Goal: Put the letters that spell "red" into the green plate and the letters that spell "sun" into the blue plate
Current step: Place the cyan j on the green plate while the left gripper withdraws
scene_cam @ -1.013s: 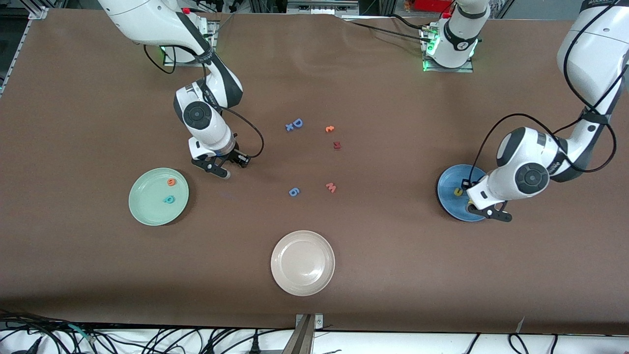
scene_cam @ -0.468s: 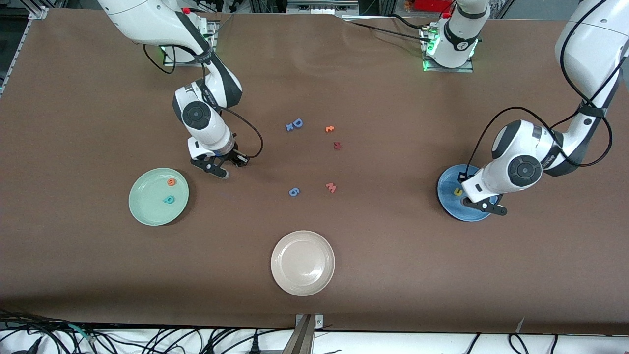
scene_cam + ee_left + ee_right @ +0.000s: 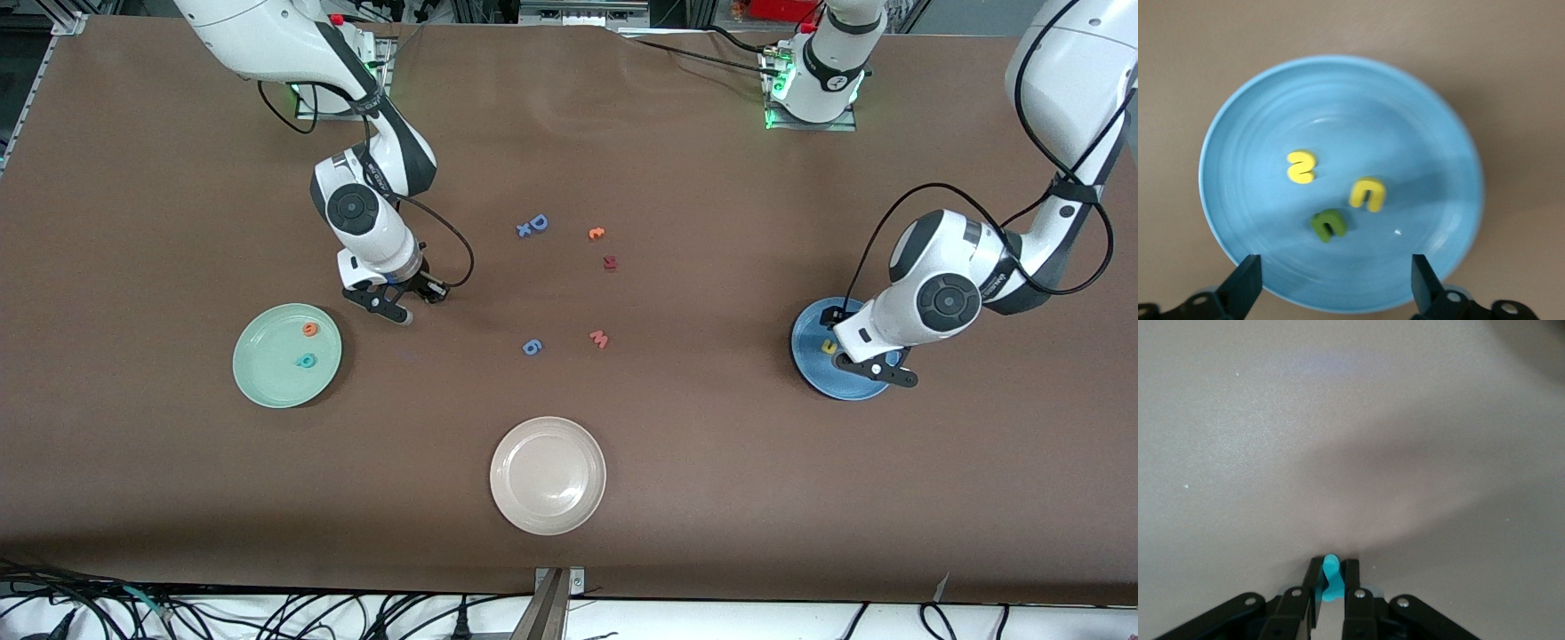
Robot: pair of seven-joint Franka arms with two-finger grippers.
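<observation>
The right gripper (image 3: 404,307), pinching the thin teal "r" (image 3: 1330,581), hangs beside the green plate (image 3: 258,378), which holds "e" (image 3: 309,330) and "d" (image 3: 307,360); it should carry the letter over. The left gripper (image 3: 867,356) stands open above the blue plate (image 3: 1418,120); "s" (image 3: 1301,167), "u" (image 3: 1367,194) and "n" (image 3: 1329,225) lie beneath.

I see a wide brown matte table (image 3: 711,498) under even overhead light, a white ledge with tangled black cables (image 3: 267,613) along its near edge, and metal framing (image 3: 569,11) with green indicator glow at the base end.
</observation>
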